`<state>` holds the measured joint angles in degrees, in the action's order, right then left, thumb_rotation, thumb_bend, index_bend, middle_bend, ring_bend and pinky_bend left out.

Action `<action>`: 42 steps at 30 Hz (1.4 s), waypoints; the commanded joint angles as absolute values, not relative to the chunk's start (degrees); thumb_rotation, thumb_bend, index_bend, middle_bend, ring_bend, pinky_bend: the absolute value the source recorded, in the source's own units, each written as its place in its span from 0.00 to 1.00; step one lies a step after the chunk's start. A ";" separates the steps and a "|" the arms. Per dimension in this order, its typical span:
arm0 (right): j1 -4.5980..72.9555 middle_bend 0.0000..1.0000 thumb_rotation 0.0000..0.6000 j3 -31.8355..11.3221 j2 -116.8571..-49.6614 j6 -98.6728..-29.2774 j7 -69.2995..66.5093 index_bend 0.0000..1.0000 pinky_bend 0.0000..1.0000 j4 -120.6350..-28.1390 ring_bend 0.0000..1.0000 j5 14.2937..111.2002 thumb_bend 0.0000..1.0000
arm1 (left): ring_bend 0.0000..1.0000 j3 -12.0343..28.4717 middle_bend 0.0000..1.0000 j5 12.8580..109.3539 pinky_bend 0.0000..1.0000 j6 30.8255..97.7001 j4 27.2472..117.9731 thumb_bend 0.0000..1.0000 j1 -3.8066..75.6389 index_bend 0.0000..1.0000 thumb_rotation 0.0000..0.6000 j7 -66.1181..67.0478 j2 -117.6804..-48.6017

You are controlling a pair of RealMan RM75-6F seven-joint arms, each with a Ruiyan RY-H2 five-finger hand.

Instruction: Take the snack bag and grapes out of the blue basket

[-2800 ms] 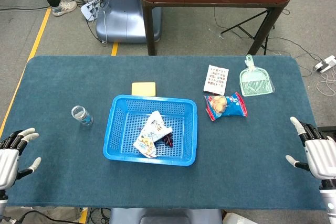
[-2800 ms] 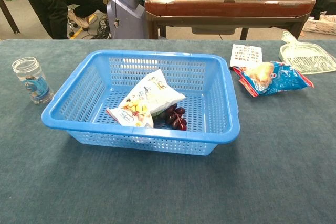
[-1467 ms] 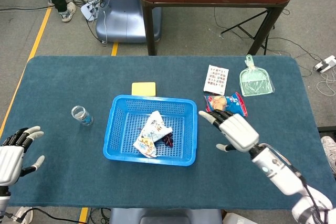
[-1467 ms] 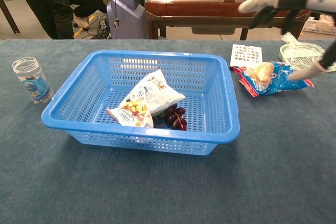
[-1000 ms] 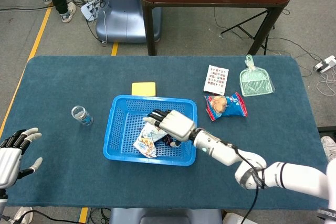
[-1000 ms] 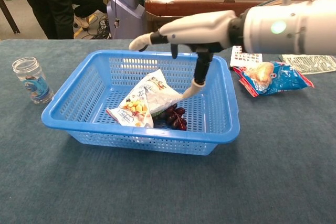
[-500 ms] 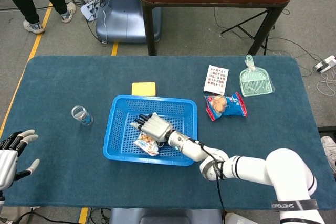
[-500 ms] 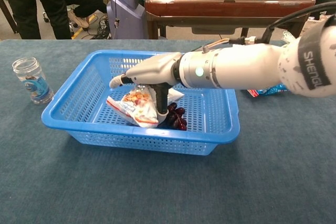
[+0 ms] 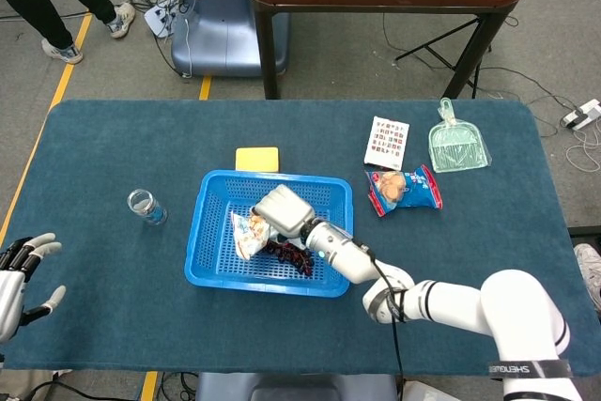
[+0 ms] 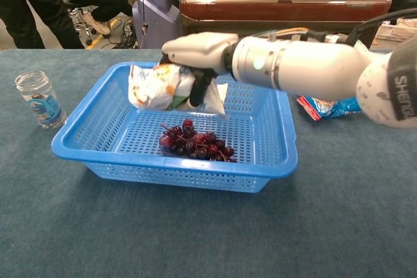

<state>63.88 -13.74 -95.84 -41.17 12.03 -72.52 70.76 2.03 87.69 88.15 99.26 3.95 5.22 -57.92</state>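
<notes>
The blue basket [image 9: 211, 265] [image 10: 117, 167] stands mid-table. My right hand [image 9: 284, 209] [image 10: 195, 53] grips the white snack bag [image 9: 248, 233] [image 10: 163, 86] and holds it lifted above the basket floor. A bunch of dark purple grapes [image 9: 286, 255] [image 10: 193, 142] lies on the basket floor under the bag. My left hand [image 9: 17, 274] is at the table's near left edge, fingers spread, holding nothing; the chest view does not show it.
A small glass jar [image 9: 146, 207] [image 10: 40, 99] stands left of the basket. A yellow pad [image 9: 257, 159] lies behind it. To the right are a blue-red snack bag [image 9: 405, 190] [image 10: 332, 106], a printed card [image 9: 386, 142] and a green dustpan [image 9: 457, 146]. A person stands far left.
My right arm swung from the table's right edge into the basket, took hold of the snack bag and raised it. The grapes are now uncovered. The left hand slid slightly outward.
</notes>
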 commanded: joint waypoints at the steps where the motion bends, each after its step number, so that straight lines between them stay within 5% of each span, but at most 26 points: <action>1: 60.86 0.55 1.00 -15.01 -90.03 -44.70 8.70 0.65 0.75 -76.87 0.51 72.43 0.46 | 0.16 2.09 0.21 87.66 0.24 88.20 99.21 0.27 3.92 0.33 1.00 5.16 -57.89; 15: 54.21 0.49 1.00 -15.89 -76.40 -41.89 8.29 0.60 0.73 -74.36 0.51 57.84 0.45 | 0.16 1.97 0.21 88.94 0.24 88.31 99.78 0.27 4.11 0.33 1.00 5.83 -58.29; 19: 54.03 0.37 1.00 -13.52 -75.94 -37.30 9.52 0.34 0.58 -72.98 0.39 53.85 0.42 | 0.16 1.97 0.21 89.07 0.25 88.55 99.97 0.27 4.01 0.33 1.00 6.12 -58.44; 21: 54.23 0.22 1.00 -12.73 -75.76 -35.37 9.95 0.11 0.43 -72.55 0.24 51.80 0.37 | 0.16 1.87 0.21 89.17 0.24 88.41 100.09 0.27 4.03 0.33 1.00 6.42 -58.35; 23: 54.21 0.10 1.00 -12.71 -75.42 -34.93 9.60 0.01 0.31 -72.79 0.13 50.83 0.33 | 0.16 1.78 0.21 89.30 0.24 88.27 100.27 0.27 4.06 0.33 1.00 6.71 -58.13; 29: 52.14 0.00 1.00 -14.10 -72.22 -38.81 5.73 0.00 0.22 -78.43 0.02 56.34 0.23 | 0.16 1.95 0.21 88.79 0.24 88.00 100.56 0.27 4.13 0.33 1.00 7.20 -57.90; 42: 50.60 0.10 1.00 -13.33 -68.39 -45.87 3.61 0.00 0.22 -92.57 0.04 71.71 0.07 | 0.16 2.05 0.21 88.85 0.24 87.15 101.45 0.27 4.74 0.33 1.00 8.84 -58.42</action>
<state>50.51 -13.63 -68.52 -45.21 4.60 -90.63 69.51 2.04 88.86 87.16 101.43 4.72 8.83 -58.40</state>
